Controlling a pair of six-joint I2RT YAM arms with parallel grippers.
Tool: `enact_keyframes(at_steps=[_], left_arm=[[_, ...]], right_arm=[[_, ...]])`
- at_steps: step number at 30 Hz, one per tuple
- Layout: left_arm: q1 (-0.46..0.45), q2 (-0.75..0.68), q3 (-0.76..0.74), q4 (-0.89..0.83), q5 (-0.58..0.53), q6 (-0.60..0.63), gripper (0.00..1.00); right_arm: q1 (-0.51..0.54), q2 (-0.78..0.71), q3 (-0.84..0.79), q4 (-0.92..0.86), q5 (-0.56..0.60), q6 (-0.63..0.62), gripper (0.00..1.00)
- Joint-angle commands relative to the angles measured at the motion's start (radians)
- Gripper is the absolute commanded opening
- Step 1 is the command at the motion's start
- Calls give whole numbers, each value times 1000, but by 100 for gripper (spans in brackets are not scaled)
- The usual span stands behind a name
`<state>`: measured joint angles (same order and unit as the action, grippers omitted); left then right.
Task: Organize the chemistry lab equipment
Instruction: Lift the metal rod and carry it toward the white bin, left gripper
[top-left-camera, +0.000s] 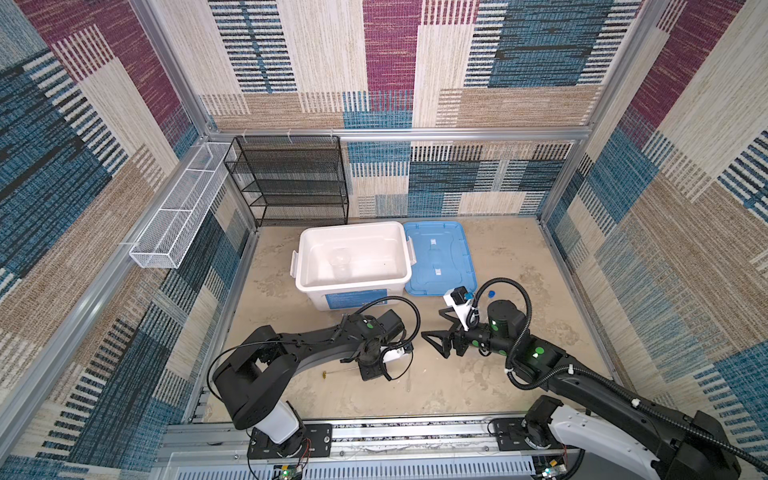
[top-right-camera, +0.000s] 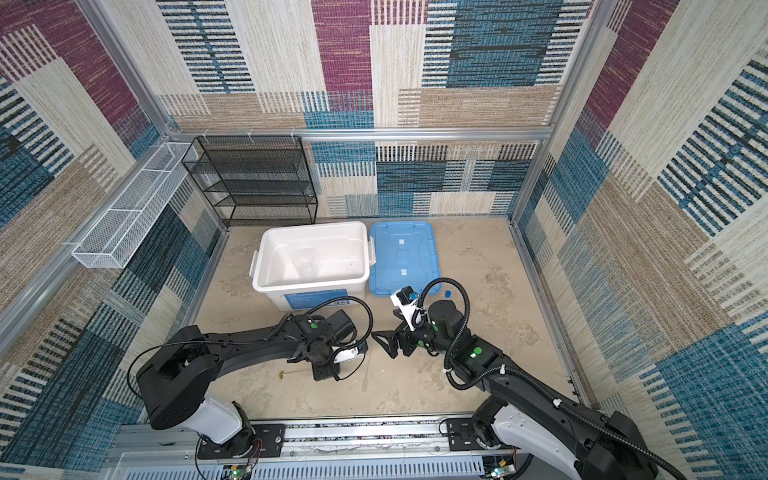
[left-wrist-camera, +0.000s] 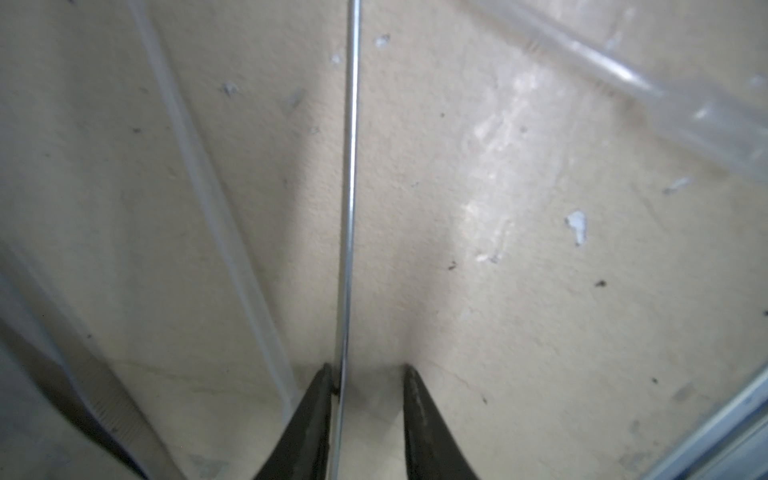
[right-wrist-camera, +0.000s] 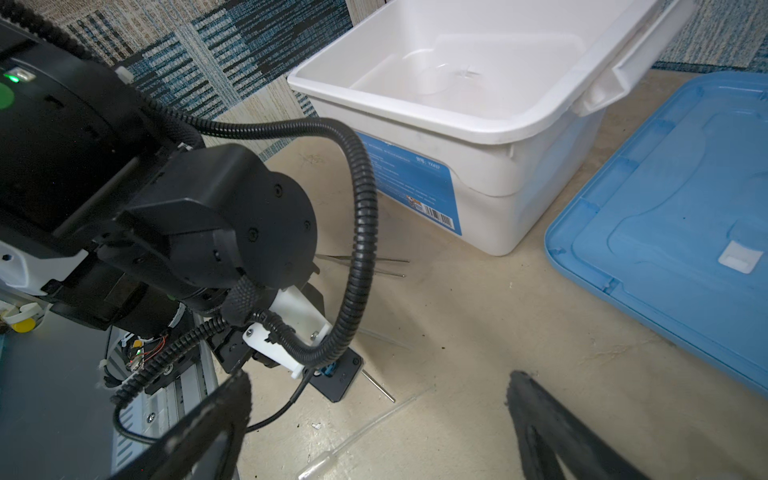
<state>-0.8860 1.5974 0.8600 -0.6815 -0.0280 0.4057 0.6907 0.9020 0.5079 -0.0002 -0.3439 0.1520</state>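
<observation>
- straddling a thin metal rod (left-wrist-camera: 349, 199), the left end effector (left-wrist-camera: 368, 419) points down at the worktop (left-wrist-camera: 519, 311); its jaws are part spread, one fingertip (left-wrist-camera: 322, 386) touching the rod, the other apart from it.
- a clear tube (left-wrist-camera: 648, 87) and thin clear tubing (left-wrist-camera: 208, 187) lie near the rod.
- the right end effector (top-left-camera: 436, 336) hovers with jaws spread wide, pinching nothing.
- metal tweezers (right-wrist-camera: 390, 266) lie before the white bin (top-left-camera: 309, 286), which holds a clear beaker (top-left-camera: 341, 266); the blue lid (top-left-camera: 457, 249) lies beside it.
</observation>
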Motion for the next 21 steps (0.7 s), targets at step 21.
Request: enact_keyframes(at_steps=[21], left_arm=[[-1, -57, -10, -35, -29, -3, 0]], right_arm=[[0, 37, 49, 7, 22, -38, 97]])
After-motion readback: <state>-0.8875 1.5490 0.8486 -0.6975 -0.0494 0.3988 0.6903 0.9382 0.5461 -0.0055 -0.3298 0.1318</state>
